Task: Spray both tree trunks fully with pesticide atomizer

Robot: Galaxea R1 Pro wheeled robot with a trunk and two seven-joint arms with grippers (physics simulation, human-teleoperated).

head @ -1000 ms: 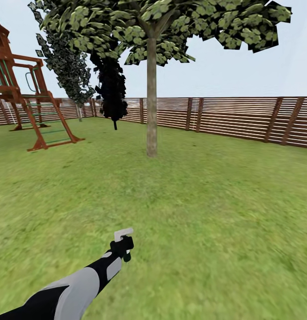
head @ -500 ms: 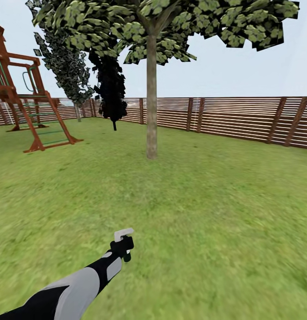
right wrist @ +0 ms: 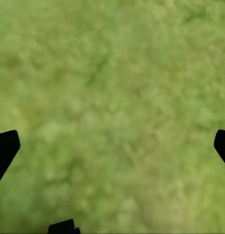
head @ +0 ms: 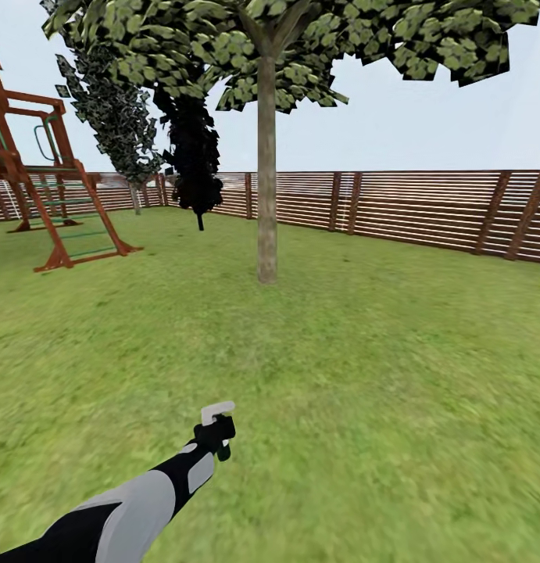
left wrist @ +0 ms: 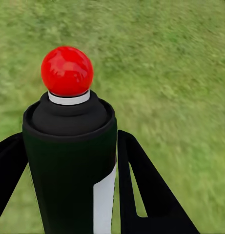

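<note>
My left pincer (left wrist: pixel 68 185) is clamped around the pesticide atomizer (left wrist: pixel 68 161), red knob up, held low over the lawn (head: pixel 379 375) at near left. My right pincer (right wrist: pixel 112 146) hangs spread over grass. The pickup looks done; the tree trunk (head: pixel 266 180) stands well ahead, so next I close in and aim the nozzle at it.

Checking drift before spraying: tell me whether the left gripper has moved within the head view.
No. The left gripper sits at the same spot in the frame; the trunk and fence shift with the camera.
</note>
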